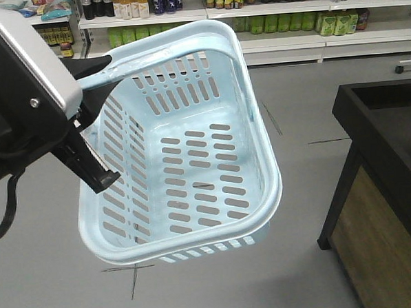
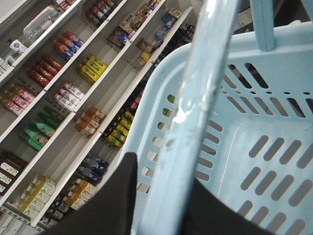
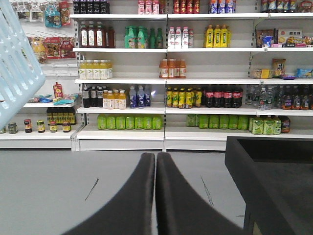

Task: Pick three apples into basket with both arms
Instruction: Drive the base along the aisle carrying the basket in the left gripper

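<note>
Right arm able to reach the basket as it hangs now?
Probably yes: the basket hangs from the left gripper, up-left of the right gripper with nothing seen between. Right jaws are shut and empty.

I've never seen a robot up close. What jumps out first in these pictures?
A pale blue basket, empty and tilted, hangs in mid-air at the centre of the front view, its handle clamped in the robot's left hand. Behind it run supermarket shelves packed with colourful drink bottles. The right hand is shut on nothing, pointing at those shelves, with a black counter at the right.
</note>
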`<state>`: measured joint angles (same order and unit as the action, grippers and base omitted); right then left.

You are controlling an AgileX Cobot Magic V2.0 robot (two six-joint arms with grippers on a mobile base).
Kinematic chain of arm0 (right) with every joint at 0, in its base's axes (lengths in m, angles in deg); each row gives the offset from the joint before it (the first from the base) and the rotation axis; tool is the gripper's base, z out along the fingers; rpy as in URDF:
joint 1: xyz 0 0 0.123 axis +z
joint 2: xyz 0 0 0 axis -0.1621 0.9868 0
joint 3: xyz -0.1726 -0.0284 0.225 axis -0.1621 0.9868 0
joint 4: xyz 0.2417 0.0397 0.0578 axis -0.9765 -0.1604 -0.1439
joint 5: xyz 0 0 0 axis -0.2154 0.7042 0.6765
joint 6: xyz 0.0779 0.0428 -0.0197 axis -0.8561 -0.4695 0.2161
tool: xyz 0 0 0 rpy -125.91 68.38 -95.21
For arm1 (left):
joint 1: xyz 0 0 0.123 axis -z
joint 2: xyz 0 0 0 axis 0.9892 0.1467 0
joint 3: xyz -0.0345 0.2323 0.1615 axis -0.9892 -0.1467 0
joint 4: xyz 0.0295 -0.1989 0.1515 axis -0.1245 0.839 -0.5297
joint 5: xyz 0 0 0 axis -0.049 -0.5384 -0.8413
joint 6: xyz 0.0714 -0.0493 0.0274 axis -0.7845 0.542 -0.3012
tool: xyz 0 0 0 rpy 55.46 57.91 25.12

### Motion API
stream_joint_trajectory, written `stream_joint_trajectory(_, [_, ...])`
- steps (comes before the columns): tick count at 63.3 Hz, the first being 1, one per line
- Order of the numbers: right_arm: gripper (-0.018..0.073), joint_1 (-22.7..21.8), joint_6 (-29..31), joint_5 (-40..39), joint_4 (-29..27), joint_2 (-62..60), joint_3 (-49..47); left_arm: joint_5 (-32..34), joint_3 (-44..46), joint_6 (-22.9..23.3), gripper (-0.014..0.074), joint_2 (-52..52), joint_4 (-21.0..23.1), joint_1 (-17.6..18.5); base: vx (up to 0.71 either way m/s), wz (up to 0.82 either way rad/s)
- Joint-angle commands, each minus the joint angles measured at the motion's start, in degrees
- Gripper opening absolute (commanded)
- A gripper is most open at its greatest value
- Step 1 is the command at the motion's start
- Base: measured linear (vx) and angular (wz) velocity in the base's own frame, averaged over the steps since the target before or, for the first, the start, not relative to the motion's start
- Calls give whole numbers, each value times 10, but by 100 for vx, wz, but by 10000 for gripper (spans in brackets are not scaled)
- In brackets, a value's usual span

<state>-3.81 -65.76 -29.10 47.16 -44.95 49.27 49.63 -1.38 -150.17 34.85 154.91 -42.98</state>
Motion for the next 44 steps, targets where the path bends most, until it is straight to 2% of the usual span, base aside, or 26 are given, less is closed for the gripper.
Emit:
stream_joint_trajectory(1, [-9,-2,3,-42,5,-6,8,16,19,4,-7,-13,4,3,8,-2])
stream_joint_trajectory(44, [-9,-2,3,-42,5,-6,8,16,19,4,-7,-13,4,3,9,1])
